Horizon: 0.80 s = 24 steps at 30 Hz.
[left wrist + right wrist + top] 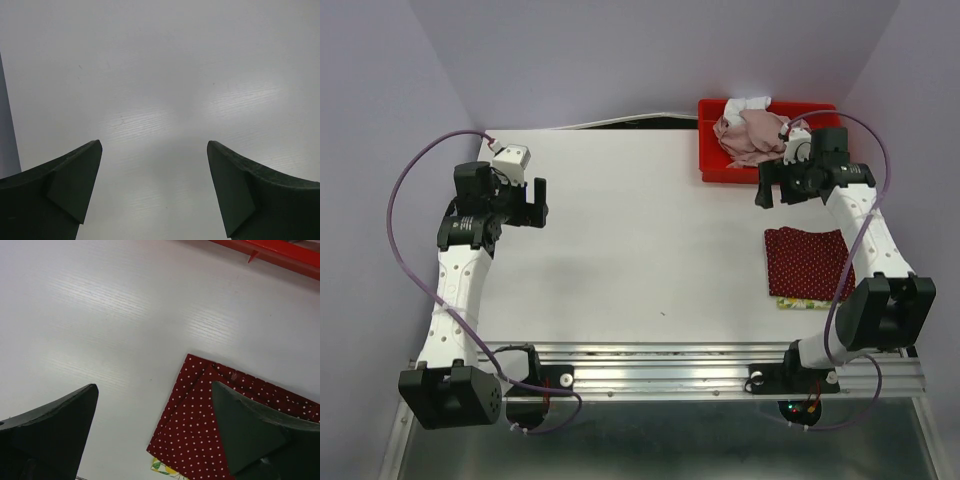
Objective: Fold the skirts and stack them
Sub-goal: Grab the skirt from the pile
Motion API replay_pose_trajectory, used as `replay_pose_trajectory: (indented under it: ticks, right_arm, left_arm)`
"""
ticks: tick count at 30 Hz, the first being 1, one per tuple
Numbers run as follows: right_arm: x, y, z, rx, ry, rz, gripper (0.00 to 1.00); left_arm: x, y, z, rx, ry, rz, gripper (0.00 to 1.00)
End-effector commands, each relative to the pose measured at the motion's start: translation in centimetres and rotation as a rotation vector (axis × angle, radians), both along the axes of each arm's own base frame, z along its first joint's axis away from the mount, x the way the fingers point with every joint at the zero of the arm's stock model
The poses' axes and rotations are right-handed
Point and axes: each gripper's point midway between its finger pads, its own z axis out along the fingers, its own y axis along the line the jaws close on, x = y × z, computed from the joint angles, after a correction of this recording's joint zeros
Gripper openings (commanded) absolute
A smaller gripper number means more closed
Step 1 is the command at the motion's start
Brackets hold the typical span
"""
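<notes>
The dark red dotted skirt [807,262] lies folded at the right of the table, on top of the yellow-green patterned skirt [800,303], of which only an edge shows. Both also show in the right wrist view: the red one [200,430] and a corner of the yellow-green one [162,467]. The dusty-pink skirt [750,138] lies crumpled in the red bin [715,170] at the back right. My right gripper [763,190] is open and empty, above the table between the bin and the folded stack. My left gripper [536,205] is open and empty over bare table at the left.
The red bin's rim shows at the top of the right wrist view [270,252]. Purple walls close in the table on both sides and at the back.
</notes>
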Motion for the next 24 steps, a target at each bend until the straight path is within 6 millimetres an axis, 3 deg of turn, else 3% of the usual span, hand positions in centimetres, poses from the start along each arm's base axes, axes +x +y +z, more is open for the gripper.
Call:
replay_pose_trajectory:
  ticks: [1,4,5,6,7,8,9,12,14,15,16,19,22,24]
  right_arm:
    - [3.1,-1.7,3.6,-0.015,-0.111,-0.08,1.0]
    - [6.0,-4.8,3.6,-0.014,-0.122,-0.169,1.0]
    - [7.4,-5.9,5.4,-0.009,-0.166,-0.195,1.0]
    - [9.0,-7.9,3.8,0.003,-0.129,-0.237,1.0]
    - [11.1,-9.1,3.9,0.013,-0.138,-0.267,1.0]
    - [11.7,-10.0,6.0,0.013,-0.19,-0.286,1.0]
    - [13.3,-11.1,4.1,0.014,-0.158,-0.307,1.0]
    - [17.2,-14.1,3.5,0.004,-0.186,-0.356,1.0]
    - [19.1,-14.8,3.8,-0.005,-0.215,-0.364,1.0]
    - [19.8,-15.1,2.9,-0.006,-0.208,-0.371,1.0]
    - [20.9,-15.4,0.8,0.002,-0.189,-0.386,1.0]
    - [22.9,-16.0,-1.0,0.004,-0.215,-0.397,1.0]
    - [24.4,-16.1,-4.9,0.025,-0.192,-0.4,1.0]
    - [25.0,-16.1,-6.1,0.035,-0.19,-0.397,1.0]
  left_arm:
    - [0.4,0.1,0.8,0.008,-0.031,0.003,0.99]
    - [0.6,0.0,0.9,0.006,-0.02,-0.009,0.99]
    - [0.6,-0.1,0.9,0.003,-0.012,-0.01,0.99]
    - [0.8,-0.1,1.2,0.0,-0.015,-0.009,0.99]
    - [0.9,-0.1,1.3,-0.007,-0.013,-0.005,0.99]
    - [1.0,-0.1,1.2,-0.012,-0.011,-0.003,0.99]
    - [1.0,-0.2,1.2,-0.017,-0.011,-0.003,0.99]
    - [1.0,-0.5,1.3,-0.035,-0.017,-0.008,0.99]
    - [1.0,-0.6,1.1,-0.04,-0.013,-0.012,0.99]
    - [1.0,-0.6,0.9,-0.036,-0.009,-0.009,0.99]
    - [0.9,-0.5,0.7,-0.032,-0.004,-0.004,0.99]
    - [0.8,-0.2,0.4,-0.023,0.007,0.004,0.99]
    - [0.6,-0.1,0.4,-0.017,0.014,0.012,0.99]
    - [0.6,0.0,0.5,-0.012,0.011,0.018,0.99]
